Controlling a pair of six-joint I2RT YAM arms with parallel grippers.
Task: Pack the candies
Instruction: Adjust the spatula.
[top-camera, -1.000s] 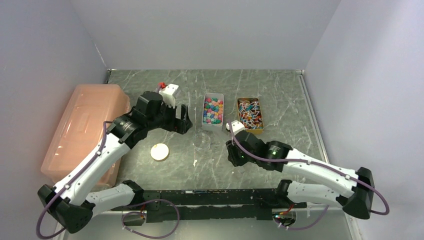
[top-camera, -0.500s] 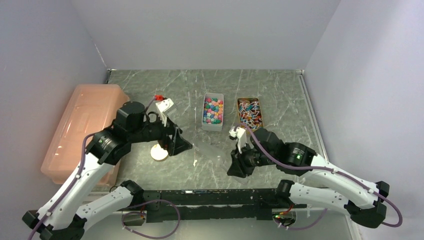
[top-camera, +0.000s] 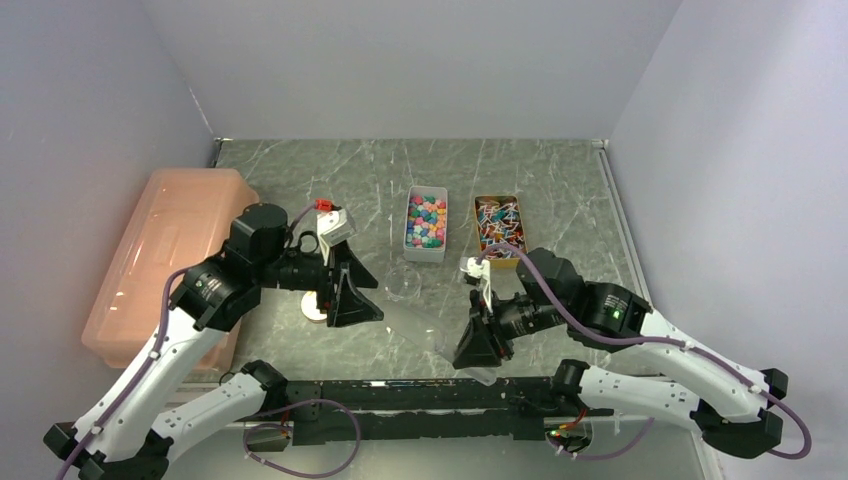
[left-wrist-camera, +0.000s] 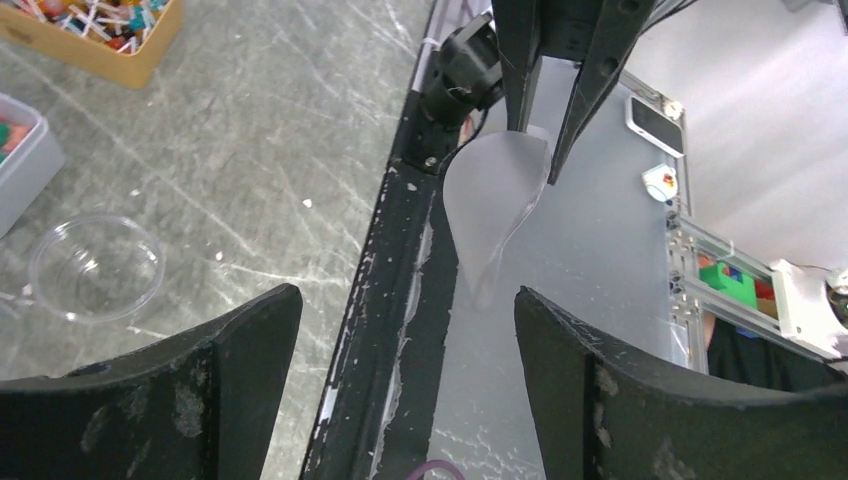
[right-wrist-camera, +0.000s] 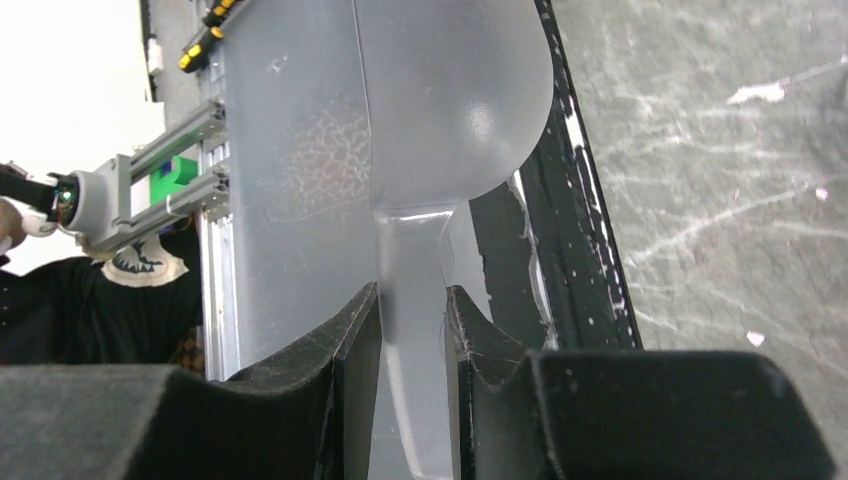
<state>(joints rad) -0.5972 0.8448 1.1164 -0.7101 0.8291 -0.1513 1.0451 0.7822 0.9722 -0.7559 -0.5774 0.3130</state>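
The candies (top-camera: 425, 221), small bright sweets in mixed colours, fill a white tray (top-camera: 408, 243) at mid-table. My right gripper (top-camera: 478, 352) is shut on the handle of a translucent plastic scoop (top-camera: 430, 332), held high over the table's near edge. In the right wrist view the scoop's handle (right-wrist-camera: 412, 300) sits pinched between the fingers and its empty bowl (right-wrist-camera: 450, 100) points away. My left gripper (top-camera: 356, 303) stands open and empty to the left of the scoop. The left wrist view looks between its fingertips (left-wrist-camera: 560, 340) at the scoop (left-wrist-camera: 495, 200).
A clear plastic cup (top-camera: 403, 283) stands empty between the two grippers, also seen in the left wrist view (left-wrist-camera: 95, 268). An orange tray (top-camera: 500, 228) of wrapped sweets sits right of the white one. A beige round lid (top-camera: 316, 307) lies under the left gripper. A pink lidded box (top-camera: 165, 255) lines the left side.
The right arm drew back toward the near edge, turning and lifting the scoop. The left gripper swung from beside the white tray up over the beige lid, its jaws narrowing slightly.
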